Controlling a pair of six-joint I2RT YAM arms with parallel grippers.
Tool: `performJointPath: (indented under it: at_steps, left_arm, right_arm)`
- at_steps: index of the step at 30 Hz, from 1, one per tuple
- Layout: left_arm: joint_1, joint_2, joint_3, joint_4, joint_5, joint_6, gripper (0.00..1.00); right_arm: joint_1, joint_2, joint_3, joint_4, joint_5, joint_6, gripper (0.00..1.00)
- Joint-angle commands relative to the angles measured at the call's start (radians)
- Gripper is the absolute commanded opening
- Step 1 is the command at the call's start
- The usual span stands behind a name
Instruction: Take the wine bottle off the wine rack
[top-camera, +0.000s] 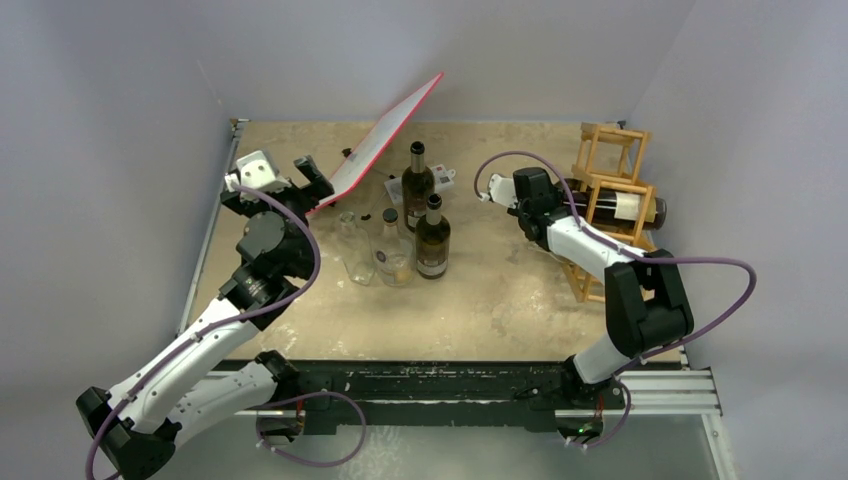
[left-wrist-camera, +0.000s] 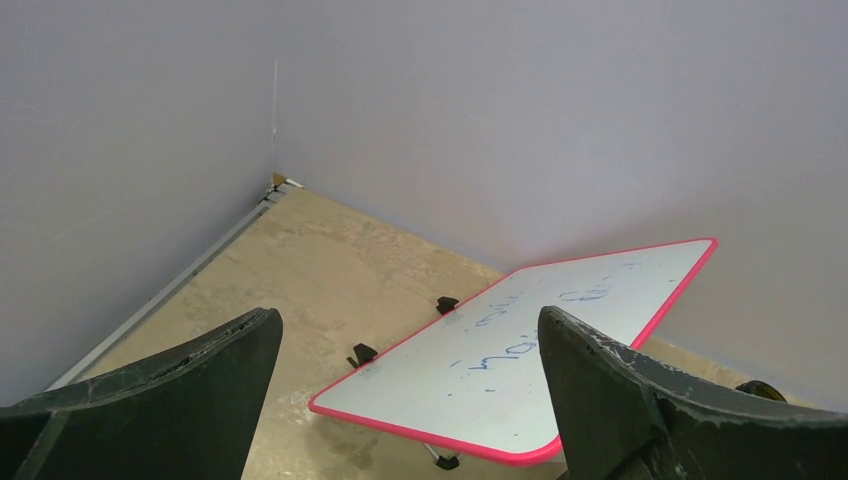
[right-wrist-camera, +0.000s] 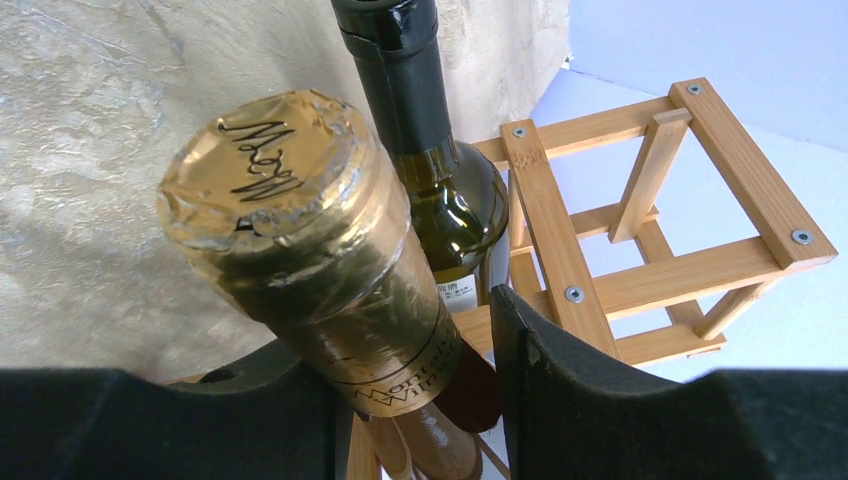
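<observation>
The wine rack (top-camera: 606, 146) stands at the table's right edge; its light wooden bars (right-wrist-camera: 690, 268) fill the right wrist view. A dark bottle with a white label (top-camera: 622, 206) lies in it, neck towards the middle of the table. In the right wrist view a bottle neck wrapped in gold foil (right-wrist-camera: 320, 250) sticks out of the rack between my right gripper's (right-wrist-camera: 405, 335) fingers. The left finger is against it, the right finger is too. A dark green bottle (right-wrist-camera: 445, 195) lies just behind it. My right gripper (top-camera: 528, 205) is at the rack's left side. My left gripper (top-camera: 312, 178) is open and empty (left-wrist-camera: 405, 320).
A red-edged whiteboard (top-camera: 385, 135) leans tilted at the back, just beyond the left gripper (left-wrist-camera: 520, 370). Two dark bottles (top-camera: 417, 185) (top-camera: 433, 238) and two clear bottles (top-camera: 390, 250) stand in the middle of the table. Walls close in on the left, back and right.
</observation>
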Motion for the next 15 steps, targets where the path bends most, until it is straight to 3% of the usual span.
performJointPath:
  at_steps: [1, 10, 15]
  left_arm:
    - [-0.003, 0.001, 0.003, 0.04, 0.015, 0.011, 0.99]
    - [-0.004, -0.002, 0.003, 0.039, 0.016, 0.008, 0.99]
    - [-0.003, -0.003, 0.003, 0.039, 0.016, 0.006, 0.99]
  right_arm:
    - [-0.005, -0.013, -0.004, 0.039, 0.02, 0.051, 0.28]
    - [0.004, -0.057, -0.028, 0.058, 0.009, 0.053, 0.02]
    - [0.018, -0.099, -0.076, 0.111, 0.0, 0.027, 0.0]
